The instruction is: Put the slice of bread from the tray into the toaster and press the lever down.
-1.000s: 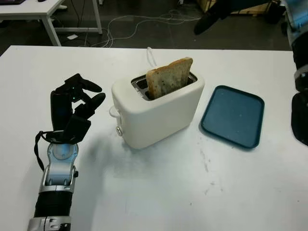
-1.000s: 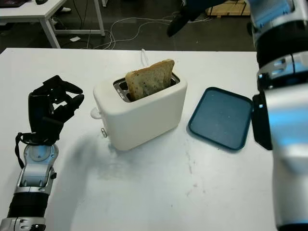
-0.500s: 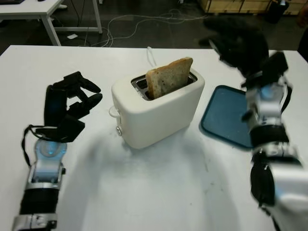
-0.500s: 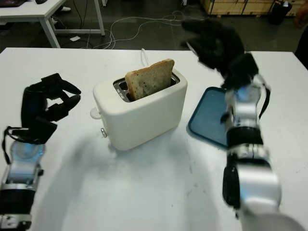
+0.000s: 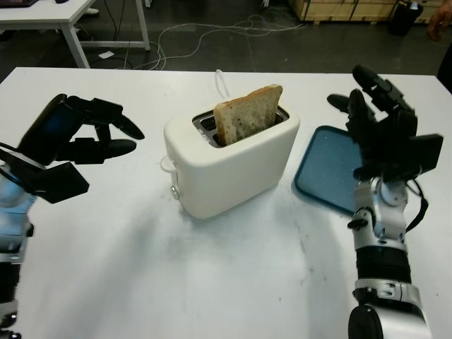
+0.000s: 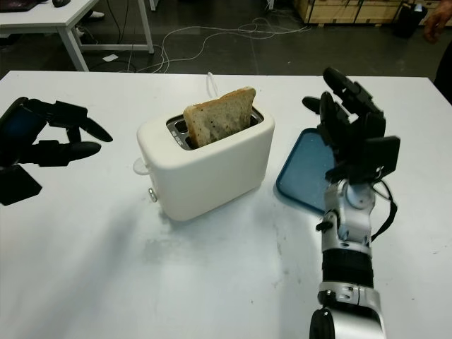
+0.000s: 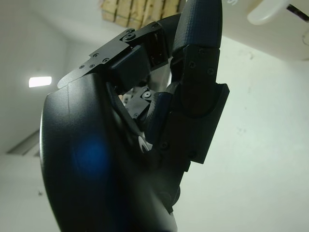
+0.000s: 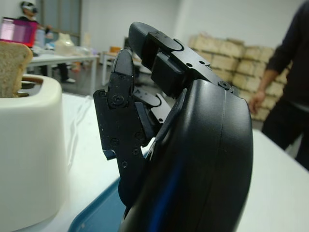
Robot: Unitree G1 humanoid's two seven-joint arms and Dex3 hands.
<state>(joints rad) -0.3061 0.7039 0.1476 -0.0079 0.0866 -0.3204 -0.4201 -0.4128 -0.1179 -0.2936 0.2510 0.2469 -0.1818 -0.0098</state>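
Bread slice (image 5: 247,113) already stands in the white toaster's (image 5: 229,159) slot, sticking well up; the blue tray (image 5: 332,169) is bare. Lever (image 5: 168,164) remains unpressed. Left robot hand (image 5: 67,145) hovers beside it, empty, fingers curled; right robot hand (image 5: 385,138) hangs empty above the tray.

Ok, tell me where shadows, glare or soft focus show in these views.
Left eye view: the toaster casts a soft shadow toward the near edge of the white table; no harsh glare. Left wrist view: the left hand is dark against bright table, with a blue sheen on its shell. Right wrist view: the right hand is sharp, the slice of bread and the person behind soft.
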